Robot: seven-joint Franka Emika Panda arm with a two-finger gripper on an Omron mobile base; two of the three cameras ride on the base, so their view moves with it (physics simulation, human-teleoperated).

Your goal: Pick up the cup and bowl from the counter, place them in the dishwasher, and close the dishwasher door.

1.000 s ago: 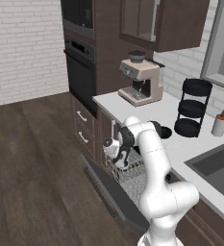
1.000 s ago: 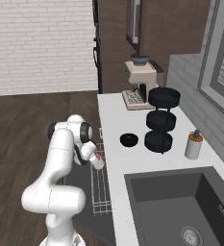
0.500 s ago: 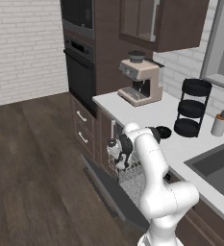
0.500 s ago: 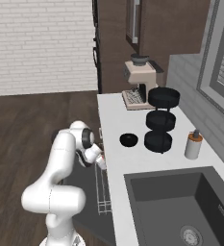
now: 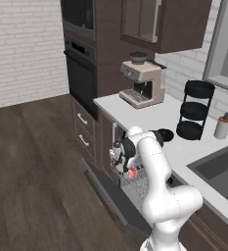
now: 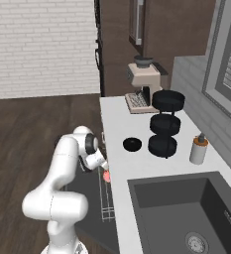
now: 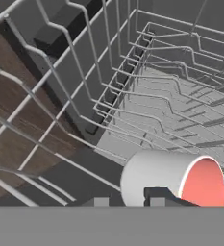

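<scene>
The white cup point(image 7: 171, 180) with its salmon-red inside lies tipped on its side, low over the silvery wire rack point(image 7: 147, 96) of the dishwasher. My gripper point(image 7: 129, 202) hangs right above it, its tips a little apart, one in front of the cup's wall. From the base views the cup point(image 5: 132, 172) point(image 6: 106, 175) shows just under the gripper point(image 5: 126, 166) point(image 6: 103, 167), beside the counter's point(image 5: 135, 115) edge. The black bowl point(image 5: 165, 135) point(image 6: 132, 144) sits on the counter point(image 6: 118, 163). The dishwasher door point(image 5: 110, 196) point(image 6: 89, 198) is dropped open.
A coffee machine point(image 5: 141, 81) stands at the counter's far end, with the black three-tier stand point(image 5: 196, 110) and a dispenser bottle point(image 5: 222, 126) along the wall. The dark sink point(image 6: 186, 208) is to the right. The black wall oven point(image 5: 81, 68) is beyond the dishwasher.
The arm has stayed low at the rack with the cup. The fingers have parted a little and the cup now lies tipped below them.
</scene>
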